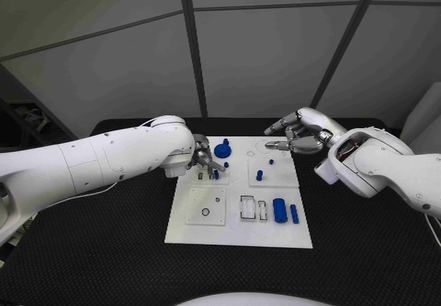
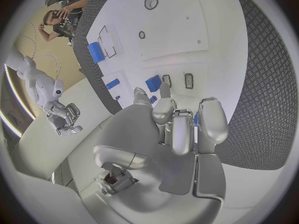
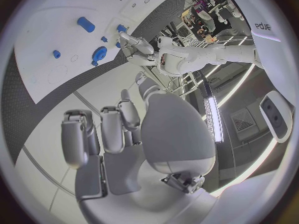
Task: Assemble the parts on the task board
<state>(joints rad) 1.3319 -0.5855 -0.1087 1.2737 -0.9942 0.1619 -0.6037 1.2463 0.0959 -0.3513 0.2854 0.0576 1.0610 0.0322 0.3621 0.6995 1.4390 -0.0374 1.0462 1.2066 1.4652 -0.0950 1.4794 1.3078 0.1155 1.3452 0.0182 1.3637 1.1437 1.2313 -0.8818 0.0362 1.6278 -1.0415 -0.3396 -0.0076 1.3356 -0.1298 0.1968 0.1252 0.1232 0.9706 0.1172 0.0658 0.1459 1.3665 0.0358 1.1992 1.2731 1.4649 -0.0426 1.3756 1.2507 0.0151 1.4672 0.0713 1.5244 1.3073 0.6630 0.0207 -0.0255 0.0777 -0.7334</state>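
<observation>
Fingers (image 1: 209, 163) of one left hand (image 1: 204, 159) hover over one task board (image 1: 276, 236).

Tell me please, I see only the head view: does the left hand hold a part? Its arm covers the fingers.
Observer: In the left wrist view, the left hand reaches over the task board, and a blue part lies just beyond its fingertips. I cannot tell whether it grips anything.
Operator: And the right hand's palm?
Observer: The right wrist view shows the right hand with nothing in it, its fingers apart.
</observation>
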